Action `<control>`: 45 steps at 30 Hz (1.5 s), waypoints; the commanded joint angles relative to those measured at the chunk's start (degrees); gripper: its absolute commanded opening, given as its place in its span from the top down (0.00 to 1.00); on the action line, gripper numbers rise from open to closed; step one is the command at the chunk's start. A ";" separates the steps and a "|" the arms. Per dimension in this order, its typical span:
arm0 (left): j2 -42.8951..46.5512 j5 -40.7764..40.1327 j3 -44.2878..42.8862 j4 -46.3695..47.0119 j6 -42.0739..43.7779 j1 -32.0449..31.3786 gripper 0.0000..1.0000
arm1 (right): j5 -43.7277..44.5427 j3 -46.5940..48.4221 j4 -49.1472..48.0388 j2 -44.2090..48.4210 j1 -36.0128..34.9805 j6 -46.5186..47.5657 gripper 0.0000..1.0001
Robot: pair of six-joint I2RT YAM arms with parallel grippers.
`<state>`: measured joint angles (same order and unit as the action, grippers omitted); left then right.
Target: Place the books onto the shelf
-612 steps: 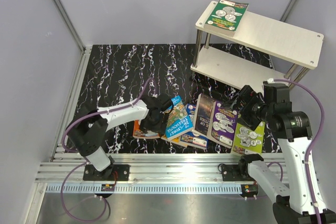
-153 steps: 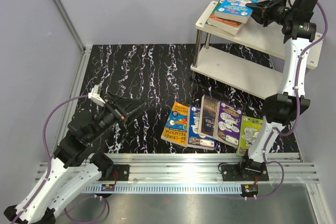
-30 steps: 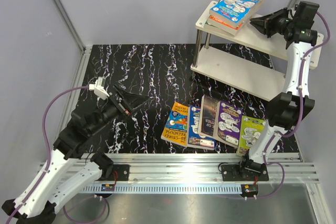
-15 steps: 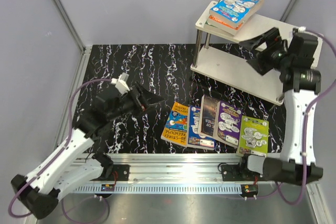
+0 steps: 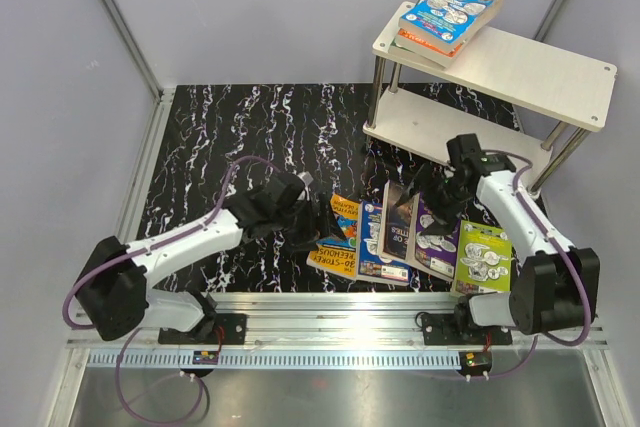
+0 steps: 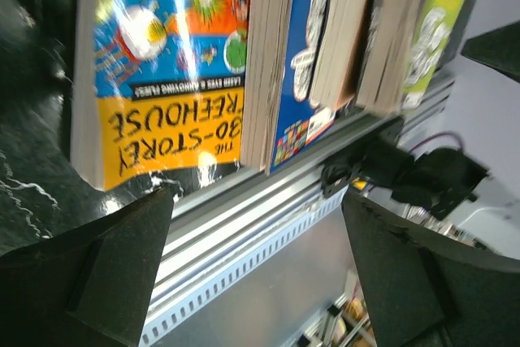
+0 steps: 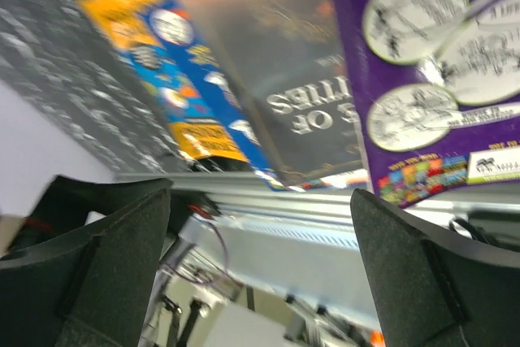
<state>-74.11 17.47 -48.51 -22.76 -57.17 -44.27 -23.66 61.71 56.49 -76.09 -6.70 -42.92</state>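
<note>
The shelf stands at the back right with a stack of three books on its top board's left end, a blue one uppermost. On the table near the front lie a row of books: an orange-and-blue one, a blue one, a dark one, a purple one and a lime-green one. My left gripper hovers open at the orange book's left edge. Above the dark book and the purple book, my right gripper is open and empty.
An aluminium rail runs along the table's near edge, just in front of the books. Grey walls close in the left, back and right sides. The shelf's lower board and metal posts stand just behind the right arm.
The right gripper swung down to the books on the table. The left arm moved right, to the orange book.
</note>
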 commanded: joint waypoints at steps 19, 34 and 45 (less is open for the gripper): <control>16.53 -3.58 8.87 1.76 -4.88 -4.51 0.09 | 17.24 -6.95 3.81 -14.25 -8.51 4.07 0.37; 22.52 -6.58 11.16 -2.11 -5.76 -3.72 0.08 | 15.32 -4.17 2.82 -17.44 -13.25 4.60 1.00; 16.89 -5.26 9.58 2.37 -4.89 -3.63 0.09 | 10.66 22.03 11.10 -17.15 -35.02 -8.32 1.00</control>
<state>-56.12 12.16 -37.82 -23.79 -62.85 -48.14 -9.39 78.50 68.93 -93.60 -36.84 -45.32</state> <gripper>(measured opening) 0.912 0.033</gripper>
